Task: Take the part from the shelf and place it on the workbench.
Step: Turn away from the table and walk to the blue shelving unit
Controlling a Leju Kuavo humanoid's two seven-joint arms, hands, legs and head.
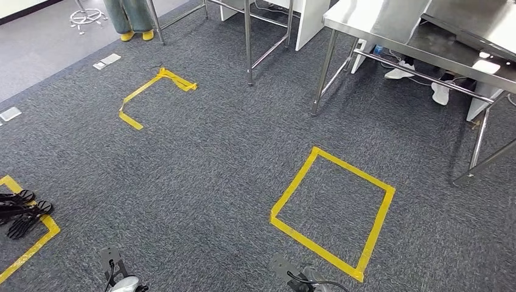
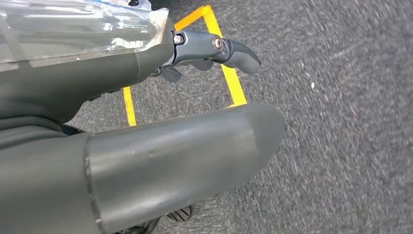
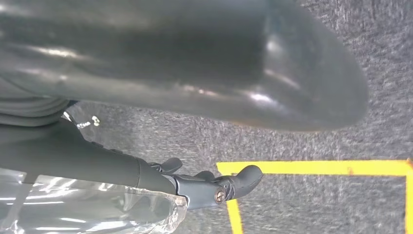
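Clear plastic (image 2: 73, 29) covers my left hand (image 2: 209, 48), whose thick grey thumb (image 2: 185, 161) points out in front. The same clear wrapping (image 3: 87, 209) also covers my right hand (image 3: 214, 187), and both hands are empty over grey carpet. The steel workbench (image 1: 365, 24) stands at the far right in the head view.
A yellow tape square (image 1: 331, 210) marks the carpet in front of the workbench, and a partial one (image 1: 146, 91) lies farther left. Steel table legs (image 1: 248, 42) stand ahead. A person's legs (image 1: 131, 18) show at the far left. Black objects (image 1: 21, 210) lie at the left edge.
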